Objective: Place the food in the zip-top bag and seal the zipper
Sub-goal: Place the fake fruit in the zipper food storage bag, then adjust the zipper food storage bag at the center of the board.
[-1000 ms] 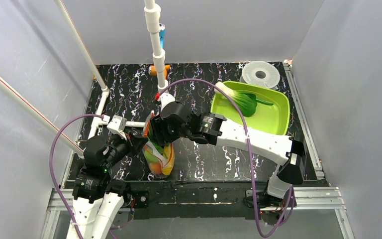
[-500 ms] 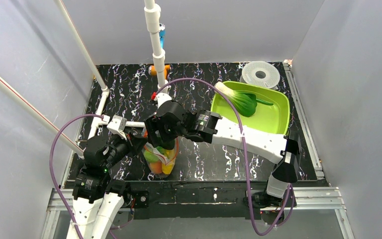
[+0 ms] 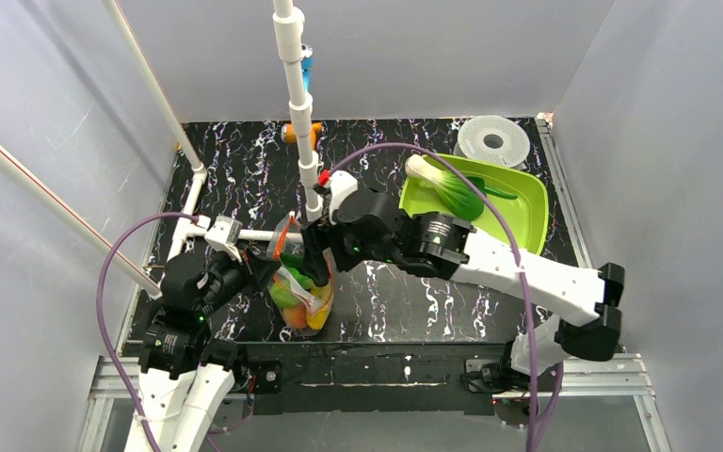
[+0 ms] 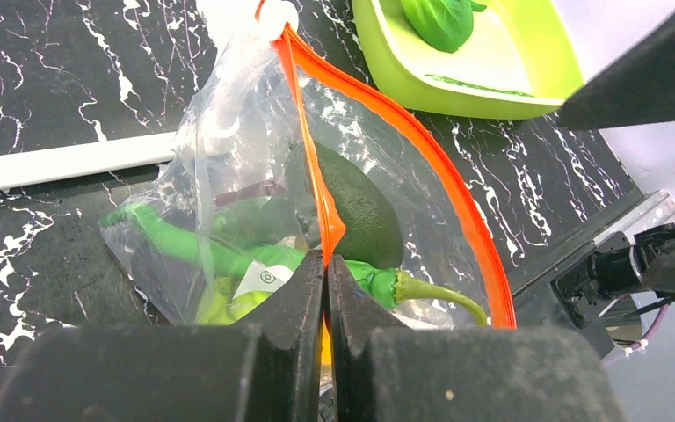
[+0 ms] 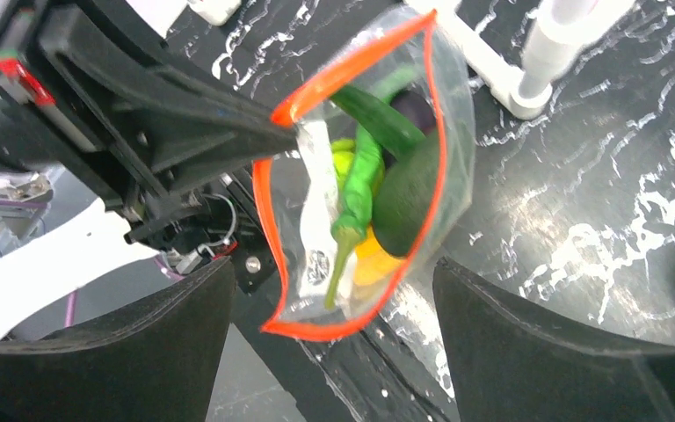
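The zip-top bag point(image 3: 303, 299) stands open at the table's front left, and it also shows in the left wrist view point(image 4: 228, 132). My left gripper point(image 3: 265, 273) is shut on its red-orange zipper point(image 4: 316, 176) at one end point(image 5: 286, 112). Inside the bag lie a dark green avocado point(image 4: 360, 211), green pods point(image 4: 185, 244), a stemmed green pod point(image 5: 356, 189), a yellow piece point(image 5: 376, 264) and a dark purple plum point(image 5: 417, 110). My right gripper point(image 3: 316, 262) is open and empty, its jaws wide apart just above the bag's mouth point(image 5: 334, 264). A leafy green vegetable point(image 3: 458, 193) lies in the tray.
The lime-green tray point(image 3: 518, 226) sits at the back right, with a white roll behind it. A white pipe post point(image 3: 297, 94) rises behind the bag, with pipe rails point(image 3: 193, 193) at the left. The table's front edge point(image 3: 386, 353) is just beyond the bag.
My right arm's wrist and elbow have swung to the right, while its open gripper stays over the bag's mouth. My left gripper and the bag have held still.
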{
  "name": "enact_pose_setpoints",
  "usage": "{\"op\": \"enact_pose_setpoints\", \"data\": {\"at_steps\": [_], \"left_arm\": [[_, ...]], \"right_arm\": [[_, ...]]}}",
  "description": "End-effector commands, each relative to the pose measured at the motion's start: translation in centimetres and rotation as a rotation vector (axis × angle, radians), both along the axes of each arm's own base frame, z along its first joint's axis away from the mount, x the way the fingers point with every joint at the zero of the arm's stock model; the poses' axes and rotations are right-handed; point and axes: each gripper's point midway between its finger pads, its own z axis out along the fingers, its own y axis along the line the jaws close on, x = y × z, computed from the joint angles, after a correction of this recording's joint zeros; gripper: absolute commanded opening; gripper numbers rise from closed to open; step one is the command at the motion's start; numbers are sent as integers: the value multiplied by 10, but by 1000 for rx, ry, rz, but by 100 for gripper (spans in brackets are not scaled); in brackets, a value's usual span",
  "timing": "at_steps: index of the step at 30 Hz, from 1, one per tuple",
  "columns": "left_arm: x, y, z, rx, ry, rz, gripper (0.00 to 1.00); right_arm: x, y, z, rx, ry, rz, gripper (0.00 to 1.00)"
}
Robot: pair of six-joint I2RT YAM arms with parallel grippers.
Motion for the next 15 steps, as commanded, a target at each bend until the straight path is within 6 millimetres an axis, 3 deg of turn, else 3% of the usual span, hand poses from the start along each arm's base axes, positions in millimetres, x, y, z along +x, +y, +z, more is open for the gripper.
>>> {"op": "enact_pose_setpoints", "data": {"at_steps": [1, 5, 10, 11, 15], "left_arm": [[3, 2, -7, 12, 28, 10, 0], [4, 1, -9, 14, 44, 7, 0], [4, 1, -12, 17, 59, 7, 0], [4, 1, -12, 17, 63, 5, 0], [4, 1, -14, 23, 74, 8, 0]], "right_arm": [[4, -21, -14, -16, -5, -62, 86], [-1, -20, -40, -14, 62, -63, 80], [16, -4, -53, -50, 70, -52, 77], [20, -2, -61, -85, 76, -48, 74], [38, 8, -54, -156, 37, -69, 56]]}}
